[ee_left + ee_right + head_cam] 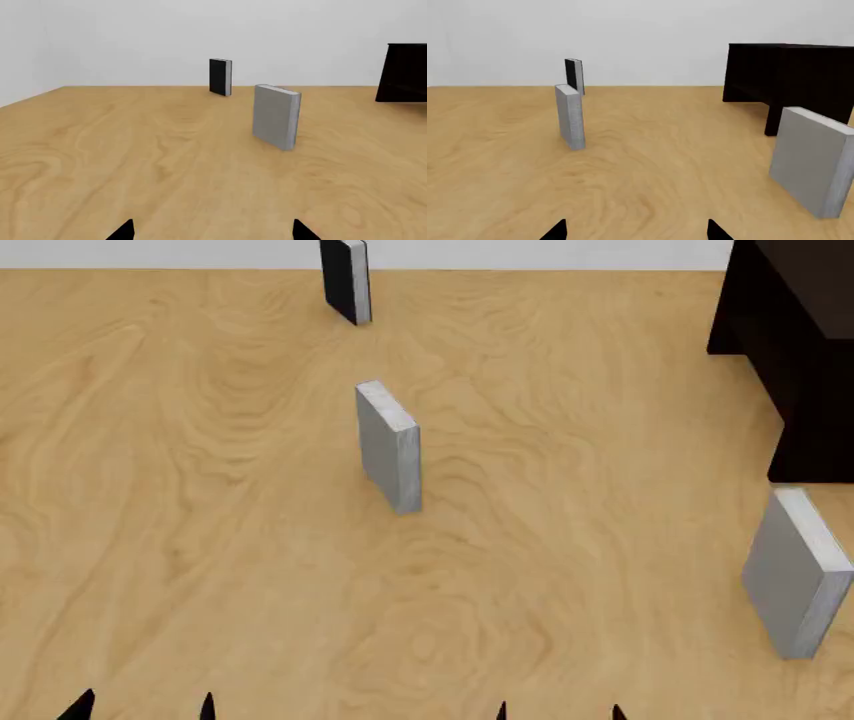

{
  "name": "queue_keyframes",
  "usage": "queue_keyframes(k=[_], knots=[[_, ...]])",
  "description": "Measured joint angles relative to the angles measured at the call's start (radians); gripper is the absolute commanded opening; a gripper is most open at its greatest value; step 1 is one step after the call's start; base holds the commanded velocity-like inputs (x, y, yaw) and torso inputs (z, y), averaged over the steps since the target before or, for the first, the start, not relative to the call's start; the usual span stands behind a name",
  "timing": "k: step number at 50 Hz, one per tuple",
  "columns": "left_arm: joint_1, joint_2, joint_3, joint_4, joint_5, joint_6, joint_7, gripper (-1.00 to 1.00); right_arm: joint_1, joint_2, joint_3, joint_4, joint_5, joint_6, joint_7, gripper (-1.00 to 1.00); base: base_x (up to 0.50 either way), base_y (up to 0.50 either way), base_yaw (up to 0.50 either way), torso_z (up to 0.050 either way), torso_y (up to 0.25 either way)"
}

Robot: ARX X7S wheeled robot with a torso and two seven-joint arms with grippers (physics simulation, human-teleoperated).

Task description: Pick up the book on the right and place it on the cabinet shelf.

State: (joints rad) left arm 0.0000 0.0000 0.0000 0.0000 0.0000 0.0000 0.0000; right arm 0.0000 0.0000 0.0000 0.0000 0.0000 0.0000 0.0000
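With jaws spread, both grippers empty.

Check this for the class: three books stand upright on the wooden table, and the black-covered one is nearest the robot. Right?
Not quite. The black-covered book is farthest away, at the back edge of the wooden table, as the head view shows. All three books do stand upright.

Surface under me is a wood table (200, 540): light varnished grain, smooth, satin. The book (795, 575) beside the cabinet (801, 350) has a matt pale grey cover, no gloss. Second grey book (390, 447), well apart from the cabinet, same matt finish. Cabinet is very dark wood, flat finish. Black book (344, 280): matt cover, white paper edge.
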Motion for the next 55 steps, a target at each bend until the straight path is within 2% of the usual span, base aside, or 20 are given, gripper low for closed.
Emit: queue_keyframes(k=[11,20,32,46,55], knots=[[-0.009,-0.017,0.025,-0.007,-0.008,0.02,-0.041,1.0,-0.001,0.024,-0.023,-0.022,-0.001,0.032,0.046,1.0,0.0,0.0,0.0,0.0,0.0],[-0.008,-0.042,0.033,0.038,-0.04,-0.025,-0.056,1.0,0.004,0.043,-0.048,-0.071,-0.003,0.094,0.078,1.0,0.0,0.0,0.0,0.048,0.0],[-0.036,-0.067,0.047,0.167,-0.078,-0.177,-0.081,1.0,0.031,0.07,-0.064,-0.199,0.019,0.24,0.098,1.0,0.0,0.0,0.0,0.05,0.0],[-0.131,-0.091,0.078,0.314,-0.101,-0.392,-0.115,1.0,0.116,0.108,-0.076,-0.338,0.037,0.442,0.11,1.0,0.0,0.0,0.0,0.05,0.0],[-0.185,-0.102,0.103,0.366,-0.098,-0.471,-0.139,1.0,0.184,0.125,-0.081,-0.397,0.047,0.551,0.115,1.0,0.0,0.0,0.0,0.05,0.0]])
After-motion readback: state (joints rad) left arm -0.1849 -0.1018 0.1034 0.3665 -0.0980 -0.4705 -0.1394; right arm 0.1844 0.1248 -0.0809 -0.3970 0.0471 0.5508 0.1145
